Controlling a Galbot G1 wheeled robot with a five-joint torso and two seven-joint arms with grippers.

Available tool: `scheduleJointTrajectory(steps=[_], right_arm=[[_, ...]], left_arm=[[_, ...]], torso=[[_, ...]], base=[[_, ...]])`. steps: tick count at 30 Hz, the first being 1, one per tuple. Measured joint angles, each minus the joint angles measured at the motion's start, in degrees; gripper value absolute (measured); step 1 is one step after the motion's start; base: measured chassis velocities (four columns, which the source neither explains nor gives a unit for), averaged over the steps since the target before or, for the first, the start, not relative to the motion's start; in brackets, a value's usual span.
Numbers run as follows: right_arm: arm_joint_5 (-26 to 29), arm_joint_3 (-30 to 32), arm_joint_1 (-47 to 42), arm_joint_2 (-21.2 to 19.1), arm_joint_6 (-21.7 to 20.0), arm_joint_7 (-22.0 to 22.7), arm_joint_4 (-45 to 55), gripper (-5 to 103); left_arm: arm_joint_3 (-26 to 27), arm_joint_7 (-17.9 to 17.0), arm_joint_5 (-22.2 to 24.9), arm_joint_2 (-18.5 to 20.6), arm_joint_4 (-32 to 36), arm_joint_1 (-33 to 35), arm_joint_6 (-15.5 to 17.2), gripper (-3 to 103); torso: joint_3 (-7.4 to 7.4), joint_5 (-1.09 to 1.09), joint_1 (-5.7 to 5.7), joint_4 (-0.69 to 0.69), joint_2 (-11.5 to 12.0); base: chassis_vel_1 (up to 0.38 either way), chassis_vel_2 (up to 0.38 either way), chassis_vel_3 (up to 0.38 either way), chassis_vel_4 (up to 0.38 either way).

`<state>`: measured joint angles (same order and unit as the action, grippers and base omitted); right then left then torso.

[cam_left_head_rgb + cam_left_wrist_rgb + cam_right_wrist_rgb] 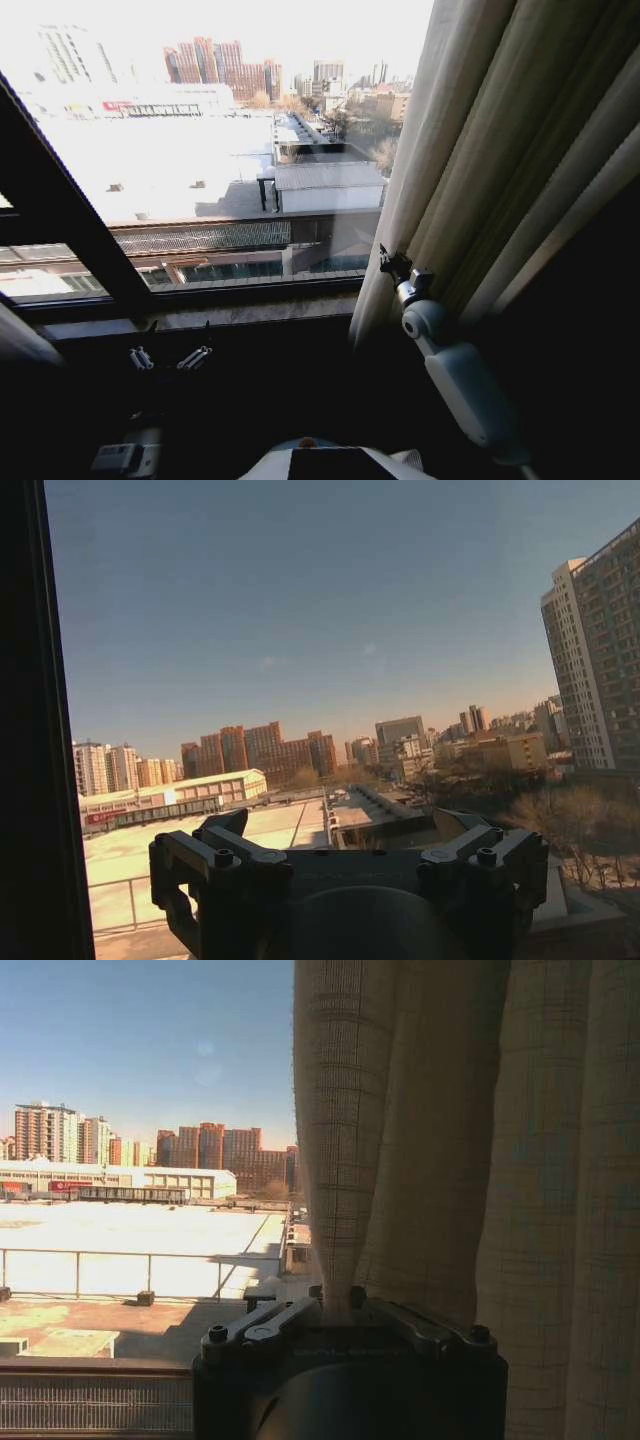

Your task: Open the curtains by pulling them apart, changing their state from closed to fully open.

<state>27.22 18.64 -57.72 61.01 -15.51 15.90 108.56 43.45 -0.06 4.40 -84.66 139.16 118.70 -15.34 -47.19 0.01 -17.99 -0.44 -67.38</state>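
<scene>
The right curtain point(500, 140) hangs bunched in pleats at the right of the window, with bare glass to its left. My right gripper point(390, 262) is at the curtain's inner edge, low down. In the right wrist view its fingers point(270, 1322) close together on the edge fold of the curtain point(400, 1140). My left gripper point(167, 357) sits low under the window sill, fingers spread. In the left wrist view the left gripper point(342, 825) faces the glass, open and holding nothing. A pale strip at the far left edge point(15, 335) may be the other curtain.
A slanted black window frame bar point(70, 230) crosses the left of the glass, and a dark bar point(25, 730) stands beside the left gripper. The stone sill point(250, 310) runs below the window. My white right forearm point(460, 385) reaches up from the lower right.
</scene>
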Motion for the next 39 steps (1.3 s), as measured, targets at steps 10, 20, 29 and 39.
scheduleJointTrajectory(steps=[10, 20, 29, 39], right_arm=[[0.83, 0.81, -3.69, -1.99, 0.00, 0.20, 5.97, 0], [1.28, 1.96, -7.36, -3.41, -0.36, 0.54, 11.58, 0], [1.43, 1.91, -7.34, -3.50, -0.47, 0.43, 12.06, 0], [1.46, 1.92, -7.51, -3.61, -0.54, 0.30, 12.01, 0]], left_arm=[[-0.17, 0.01, 0.01, 0.00, -0.28, -0.20, -0.09, 100], [-0.77, 0.10, 0.02, 0.01, -0.52, -0.74, -0.09, 100], [-0.42, 0.44, 0.30, 0.12, -0.85, -0.51, -0.66, 100], [-0.45, 0.54, 0.35, 0.20, -1.18, -0.95, -0.78, 100]], torso=[[0.00, 0.01, 0.00, -0.01, 0.00], [0.00, 0.00, 0.01, 0.00, 0.00], [0.00, 0.00, 0.01, 0.00, 0.00], [0.00, -0.01, 0.00, 0.00, 0.00]], base=[[0.000, 0.000, 0.000, 0.000], [0.000, 0.000, 0.000, 0.000], [0.000, 0.000, 0.000, 0.000], [-0.007, -0.009, 0.019, 0.007]])
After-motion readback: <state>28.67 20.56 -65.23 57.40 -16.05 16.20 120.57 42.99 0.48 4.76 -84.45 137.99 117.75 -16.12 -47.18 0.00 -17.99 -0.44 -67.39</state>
